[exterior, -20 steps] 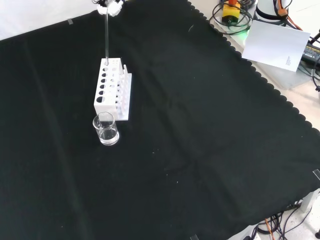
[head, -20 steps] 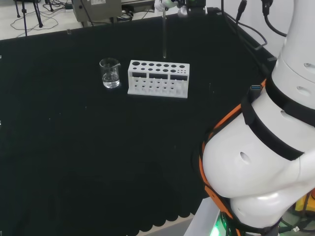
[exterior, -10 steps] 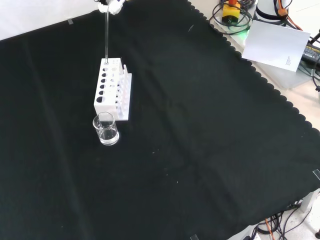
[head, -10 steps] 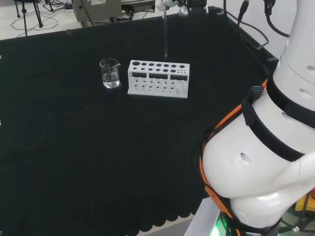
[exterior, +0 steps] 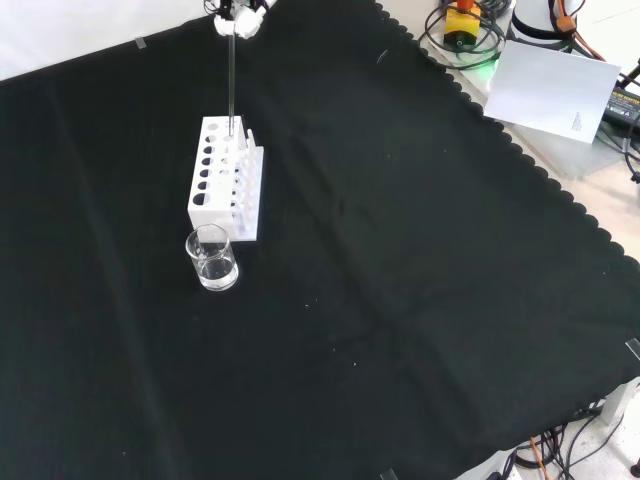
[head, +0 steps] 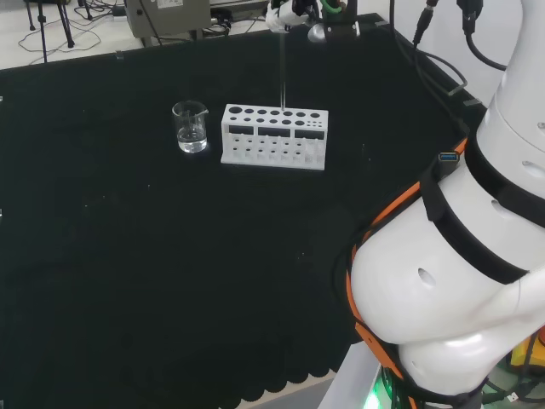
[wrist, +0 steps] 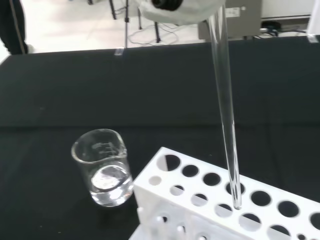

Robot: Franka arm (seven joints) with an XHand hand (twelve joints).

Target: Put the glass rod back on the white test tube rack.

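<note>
A small clear beaker (wrist: 102,174) with a little clear liquid at its bottom stands just beside one end of the white test tube rack (head: 274,136), whose holes all look empty apart from the one the glass rod (wrist: 225,105) dips toward. The rod hangs upright from the hand (exterior: 240,16), its lower tip at the rim of a hole in the rack's top (whether it is inside cannot be told). The hand is cut off at the front view's top edge, fingers pinching the rod's upper end.
</note>
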